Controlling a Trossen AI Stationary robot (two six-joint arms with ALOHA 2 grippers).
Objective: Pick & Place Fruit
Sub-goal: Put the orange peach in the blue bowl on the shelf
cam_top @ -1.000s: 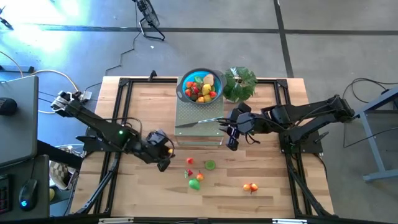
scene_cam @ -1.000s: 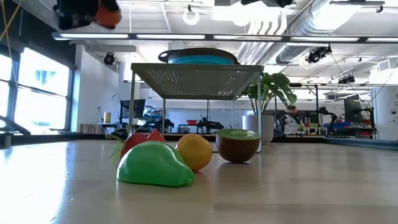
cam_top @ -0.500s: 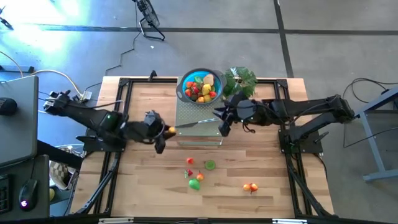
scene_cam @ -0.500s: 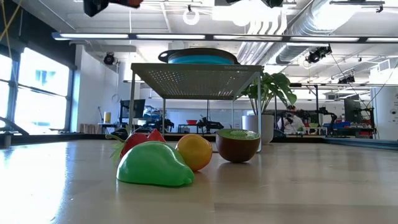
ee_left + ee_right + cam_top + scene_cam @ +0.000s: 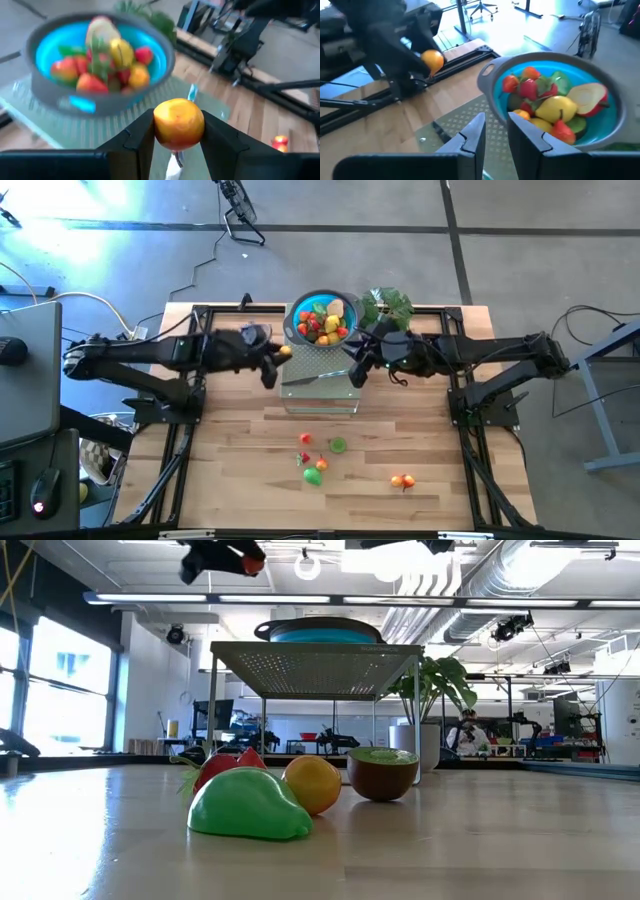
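My left gripper (image 5: pixel 277 357) is shut on a small orange fruit (image 5: pixel 178 123) and hangs in the air just left of the blue bowl (image 5: pixel 322 318); the low view shows it high up (image 5: pixel 235 555). The bowl, filled with several fruits, stands on a perforated metal rack (image 5: pixel 300 360). My right gripper (image 5: pixel 355 372) hovers over the rack's right side, near the bowl, open and empty (image 5: pixel 496 135). More fruits rest on the table: a green one (image 5: pixel 313 475), a kiwi half (image 5: pixel 338 445), a red one (image 5: pixel 305 439) and a red-orange pair (image 5: pixel 402 480). My left gripper pinches the orange fruit between its two fingers (image 5: pixel 142 137), one on each side of its round body (image 5: pixel 161 125). The fingers reach in roughly level from the table's left. The fruit is lifted clear, above the level of the rack top.
A slim silver knife (image 5: pixel 320 376) lies on the rack in front of the bowl. A leafy green plant (image 5: pixel 387 312) stands right of the bowl at the far edge. Black frame rails (image 5: pixel 195 380) run along both table sides. Bare wood lies around the loose fruits.
My left gripper has carried the orange fruit farther up and toward the far edge, ending beside the bowl. My right gripper has moved toward the far edge and slightly left, closer to the bowl. The fruits on the table have stayed put.
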